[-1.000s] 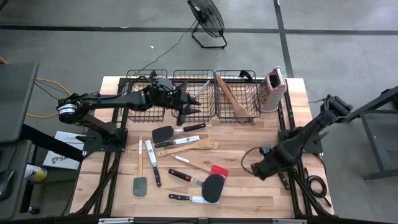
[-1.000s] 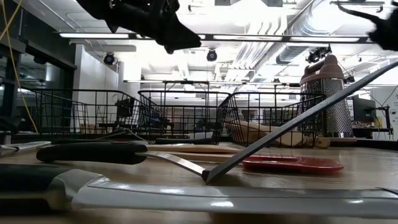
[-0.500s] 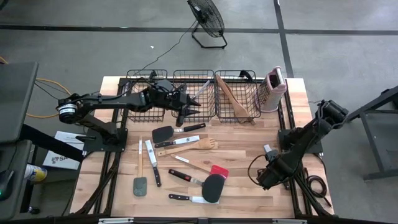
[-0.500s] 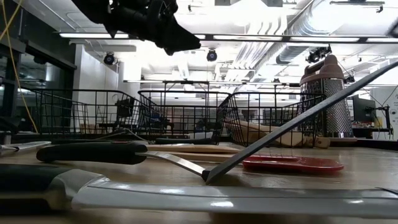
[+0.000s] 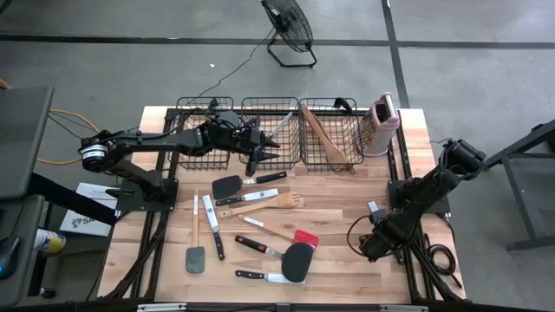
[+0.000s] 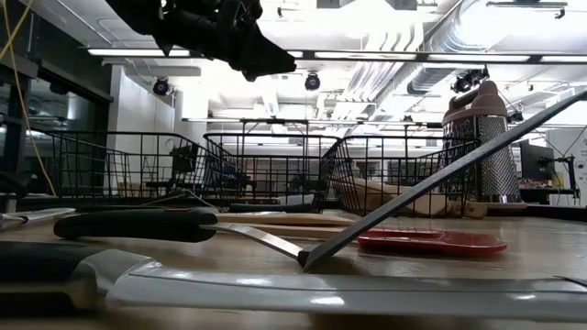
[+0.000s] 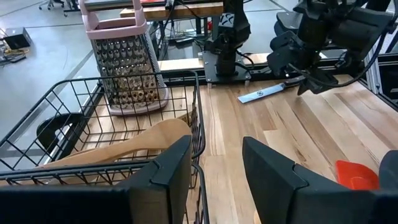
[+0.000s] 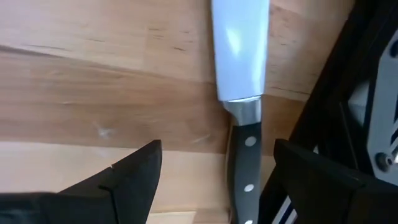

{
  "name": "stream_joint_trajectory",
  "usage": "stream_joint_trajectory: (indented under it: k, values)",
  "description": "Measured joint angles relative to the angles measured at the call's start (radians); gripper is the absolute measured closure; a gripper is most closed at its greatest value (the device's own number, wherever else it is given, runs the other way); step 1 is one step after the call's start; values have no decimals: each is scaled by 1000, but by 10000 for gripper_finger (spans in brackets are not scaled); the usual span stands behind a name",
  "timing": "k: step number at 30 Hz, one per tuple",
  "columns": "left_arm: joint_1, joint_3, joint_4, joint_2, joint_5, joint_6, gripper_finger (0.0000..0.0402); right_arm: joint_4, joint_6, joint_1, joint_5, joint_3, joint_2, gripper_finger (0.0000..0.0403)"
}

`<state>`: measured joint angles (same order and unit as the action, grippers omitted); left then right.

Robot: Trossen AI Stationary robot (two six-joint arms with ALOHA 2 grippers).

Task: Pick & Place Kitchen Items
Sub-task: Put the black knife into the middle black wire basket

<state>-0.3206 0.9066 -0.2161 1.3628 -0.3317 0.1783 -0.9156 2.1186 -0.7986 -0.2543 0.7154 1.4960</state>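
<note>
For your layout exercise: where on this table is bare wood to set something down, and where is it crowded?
Free: the strip between the red spatula and the right gripper, and the front left corner beside the grey spatula. Crowded: the middle, among knives and spatulas, and the back row of baskets and grater.

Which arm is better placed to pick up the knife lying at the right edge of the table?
The right. Its open pincer hangs directly over the black-handled knife, fingers on both sides. The left pincer is far off, near the middle basket.
</note>
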Motion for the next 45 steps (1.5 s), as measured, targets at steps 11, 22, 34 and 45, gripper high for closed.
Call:
stream_joint_trajectory:
  k: [11, 22, 34, 45]
  values:
    - [0, 0, 2, 0, 0, -2, 259, 158, -24, 1, -23, -95, -10, 102]
    - [0, 0, 10, 0, 0, -1, 259, 201, -28, 0, 7, -103, -11, 189]
    - [0, 0, 25, 0, 0, -1, 259, 231, 8, 1, 28, -103, -9, 309]
    - [0, 0, 26, 0, 0, -4, 259, 223, -88, 26, 58, -95, -10, 337]
